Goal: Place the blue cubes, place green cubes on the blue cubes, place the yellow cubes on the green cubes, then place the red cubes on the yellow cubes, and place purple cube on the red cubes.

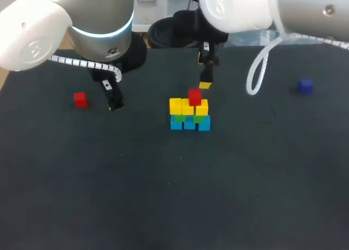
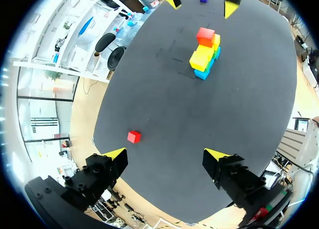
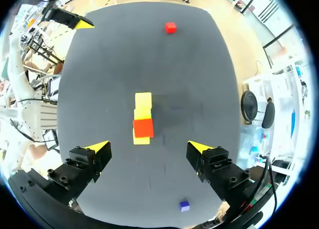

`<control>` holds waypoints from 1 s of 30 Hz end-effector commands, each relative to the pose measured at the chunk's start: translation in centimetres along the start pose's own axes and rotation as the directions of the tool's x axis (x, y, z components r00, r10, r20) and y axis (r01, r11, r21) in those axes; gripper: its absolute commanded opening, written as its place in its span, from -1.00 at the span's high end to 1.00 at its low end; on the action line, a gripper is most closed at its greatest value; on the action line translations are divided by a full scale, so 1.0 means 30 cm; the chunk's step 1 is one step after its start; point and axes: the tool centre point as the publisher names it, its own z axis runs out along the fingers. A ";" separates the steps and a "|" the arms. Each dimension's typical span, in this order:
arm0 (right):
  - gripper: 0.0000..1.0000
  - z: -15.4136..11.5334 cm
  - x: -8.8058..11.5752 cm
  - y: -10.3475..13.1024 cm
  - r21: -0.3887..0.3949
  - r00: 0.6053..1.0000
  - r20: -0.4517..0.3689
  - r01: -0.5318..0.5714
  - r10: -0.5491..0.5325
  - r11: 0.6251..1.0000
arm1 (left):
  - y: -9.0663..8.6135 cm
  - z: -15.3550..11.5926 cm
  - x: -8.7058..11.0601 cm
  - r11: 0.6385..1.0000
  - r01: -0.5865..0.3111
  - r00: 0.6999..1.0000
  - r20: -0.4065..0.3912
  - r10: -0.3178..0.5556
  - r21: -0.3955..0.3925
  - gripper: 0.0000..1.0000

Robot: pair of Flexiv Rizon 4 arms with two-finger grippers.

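One red cube (image 3: 143,127) atop stack (image 3: 143,102), beneath right claw (image 3: 148,146).

Matt dark table (image 1: 109,195) (cloth-like); stacked cubes (image 1: 188,107) smooth plastic.

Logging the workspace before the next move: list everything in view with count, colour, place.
small blue cubes: three, blue, stack's bottom row, centre.
small green cubes: at least two, green, on the blue row.
small yellow cubes: three, yellow, on the green.
stacked red cube: one, red, atop the yellow.
loose red cube: one, red, alone, far left.
small purple cube: one, purple, alone, far right.
dark table: one, black, under everything.
left claw: one, yellow-tipped, open, empty.
right claw: one, yellow-tipped, open, above the stack.
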 end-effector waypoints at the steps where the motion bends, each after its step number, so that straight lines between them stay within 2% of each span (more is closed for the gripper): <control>1: -1.00 -0.063 0.029 0.056 0.128 1.000 -0.003 -0.004 0.005 0.992 | 0.002 0.000 0.001 1.000 -0.002 1.000 0.000 0.002 0.001 -1.00; 13: -1.00 -0.150 0.066 0.080 0.336 0.999 -0.015 -0.031 0.038 0.941 | 0.002 0.000 0.001 1.000 -0.002 1.000 0.000 0.002 0.001 -1.00; 25: -1.00 -0.164 0.180 0.091 0.417 0.992 -0.014 -0.108 0.125 0.903 | 0.002 0.000 0.001 1.000 -0.002 1.000 0.000 0.002 0.001 -1.00; 30: -1.00 -0.143 0.217 0.105 0.468 0.987 -0.011 -0.139 0.163 0.873 | 0.002 0.000 0.001 1.000 -0.002 1.000 0.000 0.002 0.001 -1.00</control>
